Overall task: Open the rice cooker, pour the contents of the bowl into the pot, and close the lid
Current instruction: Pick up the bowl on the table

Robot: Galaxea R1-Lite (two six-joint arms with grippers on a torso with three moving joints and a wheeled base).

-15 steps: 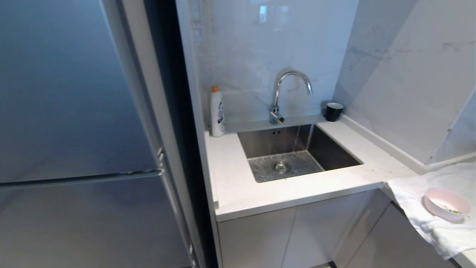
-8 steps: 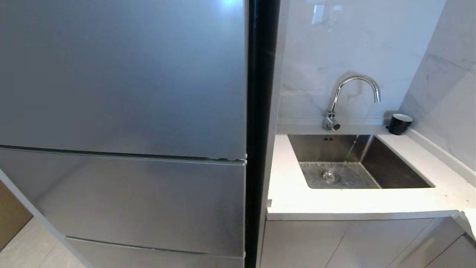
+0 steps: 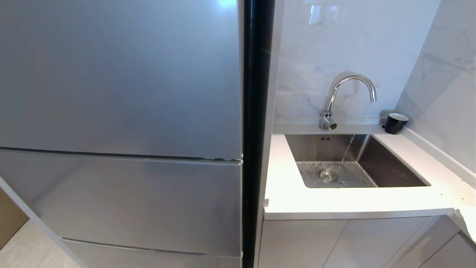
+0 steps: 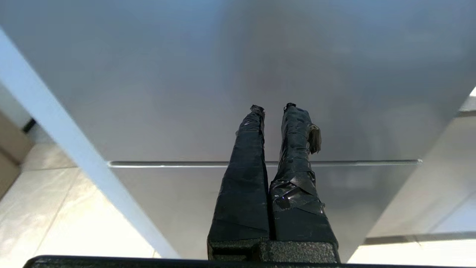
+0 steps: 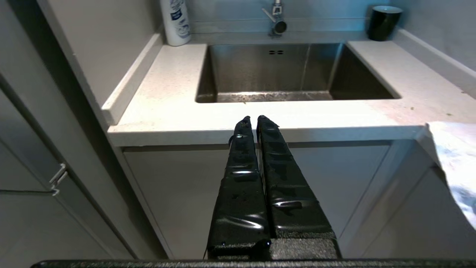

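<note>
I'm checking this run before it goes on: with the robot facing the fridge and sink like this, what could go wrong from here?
Neither the rice cooker nor the bowl is in view, so the robot may lose time searching. The faucet is running into the sink, which could splash the countertop. The left gripper, shut and empty, points at the fridge close ahead; driving forward may bump it.

A: Where does the head view look?
B: Forward and down, close on the fridge point(image 3: 122, 111), the sink point(image 3: 390, 175) to its right.
A: The wrists?
B: Left faces the fridge point(image 4: 186, 74) near; right faces the sink point(image 5: 364, 78), shared with the head.
</note>
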